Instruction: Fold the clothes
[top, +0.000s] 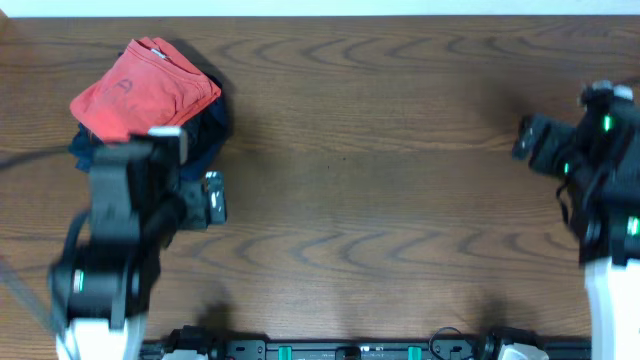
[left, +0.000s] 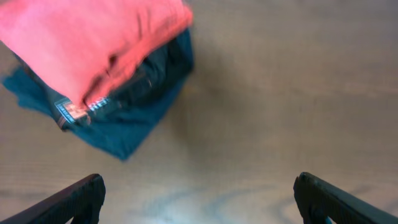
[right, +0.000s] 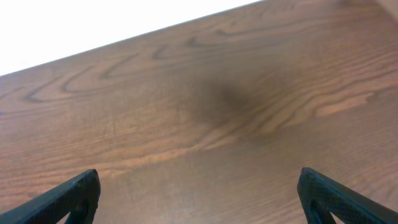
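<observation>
The clothes, a coral-red T-shirt (top: 140, 88), lie folded into a compact bundle at the table's far left, on top of a dark navy garment (top: 208, 130). In the left wrist view the red shirt (left: 81, 43) fills the upper left, with the navy garment (left: 127, 127) sticking out below it. My left gripper (left: 198, 186) is open and holds nothing; it hovers over bare wood just short of the pile. At the far right my right gripper (right: 199, 186) is also open over bare wood, well away from the clothes. No chest lettering shows.
The brown wooden table (top: 380, 200) stretches between the two arms. Its far edge meets a white wall (right: 93, 25). The left arm (top: 110, 250) stands just in front of the pile, and the right arm (top: 590, 160) is at the right edge.
</observation>
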